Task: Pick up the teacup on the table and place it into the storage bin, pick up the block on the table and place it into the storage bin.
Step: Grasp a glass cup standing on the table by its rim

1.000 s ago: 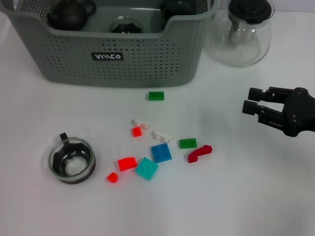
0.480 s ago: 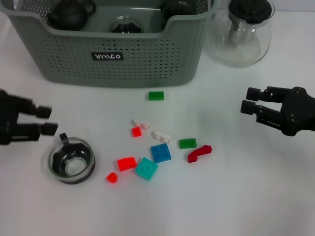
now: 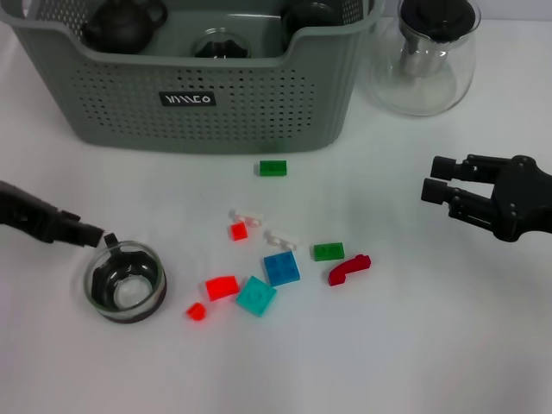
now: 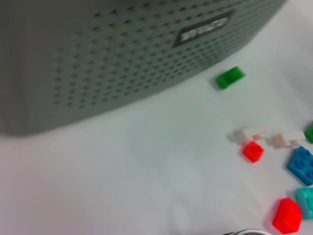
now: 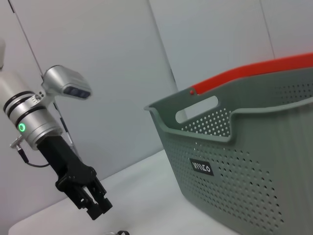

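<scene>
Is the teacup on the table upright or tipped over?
Upright. The head view looks straight down into the teacup: round rim facing up, base on the table.

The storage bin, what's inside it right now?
Inside the storage bin show a dark teapot, a glass cup and another dark pot. The front wall hides their lower parts and the floor.

Left gripper (image 3: pixel 90 235) now right beside teacup (image 3: pixel 126 281).

Teacup (image 3: pixel 126 282), clear glass, dark-banded, sits upright left of the scattered blocks (image 3: pixel 282 267). One green block (image 3: pixel 273 167) lies just before the bin (image 3: pixel 198 103), grey-green, perforated, black-labelled, at the back.
</scene>
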